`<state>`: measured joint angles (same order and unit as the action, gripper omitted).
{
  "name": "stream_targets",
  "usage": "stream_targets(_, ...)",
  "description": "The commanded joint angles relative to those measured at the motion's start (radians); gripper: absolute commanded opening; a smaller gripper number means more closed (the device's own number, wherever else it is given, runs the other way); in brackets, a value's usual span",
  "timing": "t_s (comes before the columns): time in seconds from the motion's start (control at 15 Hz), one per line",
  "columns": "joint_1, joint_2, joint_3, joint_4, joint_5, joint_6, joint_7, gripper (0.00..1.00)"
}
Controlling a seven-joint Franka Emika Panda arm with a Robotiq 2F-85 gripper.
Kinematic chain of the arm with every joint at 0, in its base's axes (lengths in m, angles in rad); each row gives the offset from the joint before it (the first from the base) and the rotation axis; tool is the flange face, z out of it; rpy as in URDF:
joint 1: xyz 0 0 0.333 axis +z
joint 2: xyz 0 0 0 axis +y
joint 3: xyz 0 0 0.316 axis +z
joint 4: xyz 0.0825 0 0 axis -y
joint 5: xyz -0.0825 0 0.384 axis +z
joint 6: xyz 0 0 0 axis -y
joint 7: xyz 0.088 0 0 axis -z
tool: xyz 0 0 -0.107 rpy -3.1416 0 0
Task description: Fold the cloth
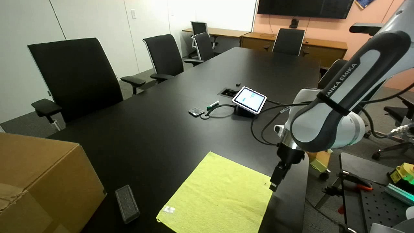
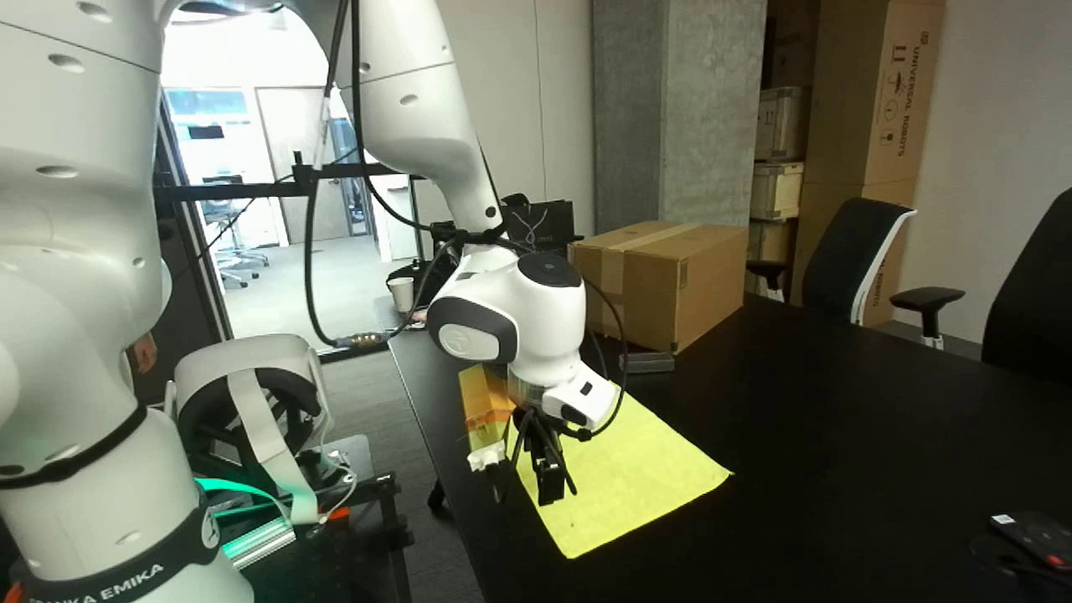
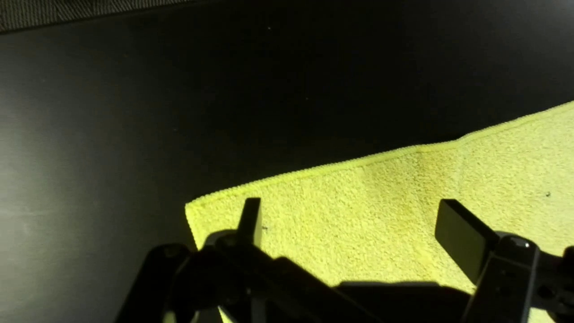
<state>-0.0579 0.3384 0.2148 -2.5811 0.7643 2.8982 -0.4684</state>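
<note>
Task item: cloth (image 1: 218, 194), flat and unfolded on the table (image 1: 145, 145). Near square as far as seen, so no long axis to work from; its hem (image 3: 314, 171) gives the direction instead. Single arm (image 1: 339, 81), so no choice of side.

Status of claw (image 3: 356, 229): fingers (image 3: 462, 237) spread well apart, nothing gripped. Wrist view: both stand over the cloth just inside the hem, one close to a corner (image 3: 193, 208), the other farther along. Bulk of the cloth lies to the right and bottom of that view. Touching or hovering: hovering.

Judgement: fold not begun; step in hand looks like lining up for a pinch near that corner. The line between the fingers runs roughly along the hem, not across it, so closing here would have to gather a ridge of fabric. Tips set too high could slide over without catching.

Materials: cloth yellow, short rough nap, stitched border, slight pucker in the hem; small white tag (image 1: 168, 209) near another corner. Probably limp, quick to bunch. Table black, smooth, dull sheen; cloth may skid on it. Outward: oblong grey block (image 1: 127, 204), speckled top; brown cardboard box (image 1: 48, 181), taped, flat-faced, just beside it. Farther along the table, a green-and-white marker (image 1: 212, 105) and a tilted screen (image 1: 249, 100) in a white frame.
</note>
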Motion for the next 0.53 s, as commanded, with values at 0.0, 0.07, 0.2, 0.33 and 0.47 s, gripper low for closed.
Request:
stream_targets(0.0, -0.028, 0.089, 0.024, 0.036, 0.043, 0.077, -0.063, 1.0)
stream_targets(0.07, -0.019, 0.114, 0.015, 0.042, 0.029, 0.094, -0.056, 1.0)
stream_targets(0.2, -0.01, 0.156, 0.005, 0.054, 0.011, 0.119, -0.05, 1.0)
stream_targets(0.33, -0.002, 0.192, -0.001, 0.067, 0.0, 0.145, -0.049, 1.0)
stream_targets(0.47, 0.004, 0.22, -0.01, 0.08, -0.009, 0.175, -0.047, 1.0)
